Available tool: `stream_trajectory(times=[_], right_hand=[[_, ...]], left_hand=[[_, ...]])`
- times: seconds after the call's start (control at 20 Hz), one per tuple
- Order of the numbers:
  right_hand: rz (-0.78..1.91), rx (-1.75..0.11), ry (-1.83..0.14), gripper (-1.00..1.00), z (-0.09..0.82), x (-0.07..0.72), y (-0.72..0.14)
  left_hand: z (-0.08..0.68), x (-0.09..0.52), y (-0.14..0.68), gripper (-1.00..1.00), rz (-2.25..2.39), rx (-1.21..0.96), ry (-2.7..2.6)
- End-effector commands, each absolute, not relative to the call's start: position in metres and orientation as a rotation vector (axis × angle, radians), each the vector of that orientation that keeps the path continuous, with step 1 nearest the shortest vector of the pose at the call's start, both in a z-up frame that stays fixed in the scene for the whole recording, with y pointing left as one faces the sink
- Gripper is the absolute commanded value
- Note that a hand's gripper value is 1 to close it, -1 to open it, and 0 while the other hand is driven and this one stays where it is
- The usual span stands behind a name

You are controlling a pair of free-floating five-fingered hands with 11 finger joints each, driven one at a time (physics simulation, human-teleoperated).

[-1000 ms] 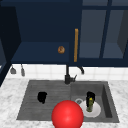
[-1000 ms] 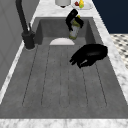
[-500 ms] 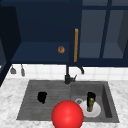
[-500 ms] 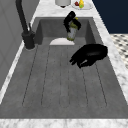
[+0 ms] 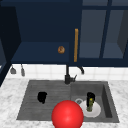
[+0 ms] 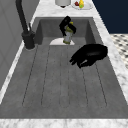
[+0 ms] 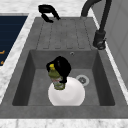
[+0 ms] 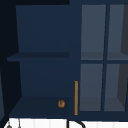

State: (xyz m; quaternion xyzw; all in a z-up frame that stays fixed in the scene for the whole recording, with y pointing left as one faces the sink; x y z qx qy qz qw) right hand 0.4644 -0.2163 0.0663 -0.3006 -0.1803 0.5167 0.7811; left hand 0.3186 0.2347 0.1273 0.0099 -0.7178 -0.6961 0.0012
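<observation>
While the right hand point(image 7: 61, 68) is closed round the upper part of a small green bottle point(image 7: 56, 80) with a yellow cap, the work is judged to be at the carrying stage: the bottle has been taken hold of, and it is held tilted above the white plate point(image 7: 75, 96) in the sink basin point(image 7: 37, 82), so the lifting is done and the carrying is under way. Entered from largest to smallest: a dark blue wall cabinet point(image 8: 42, 37), open at its left half, with shelves inside, glazed panels to the right and a long orange handle point(image 8: 76, 97) on the door edge; a pale marbled counter point(image 5: 10, 100) with a white tiled back wall; a grey sink whose ribbed drainboard point(image 6: 62, 82) takes the left portion and whose deeper basin takes the right; a black arched faucet point(image 5: 68, 75) at the back, between the two; a large red ball point(image 5: 67, 115) at the front edge of the sink; the white plate, lying on the basin floor just beside the drain point(image 7: 82, 80); the left hand point(image 5: 42, 97), hovering idle over the drainboard with fingers loosely curled and nothing held; a small brown round item point(image 8: 61, 103) on the lowest cabinet shelf; two utensils hung on the wall at far left point(image 5: 13, 70); a dish of fruit point(image 6: 81, 4) on the far counter in the left side view.
</observation>
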Motion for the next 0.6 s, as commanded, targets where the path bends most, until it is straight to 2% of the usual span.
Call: stream_trajectory(times=[0.0, 0.35, 0.55], right_hand=[[1.131, -0.671, -0.422, 1.00, 0.049, 0.479, -0.217], [1.130, -0.638, -0.403, 1.00, 0.001, 0.506, -0.228], [1.204, -0.554, -0.329, 1.00, -0.001, 0.533, -0.230]], left_hand=[[0.127, 0.319, 0.235, 0.00, -2.185, 0.031, -2.253], [0.127, 0.319, 0.235, 0.00, -2.185, 0.031, -2.253], [0.127, 0.319, 0.235, 0.00, -2.185, 0.031, -2.253]])
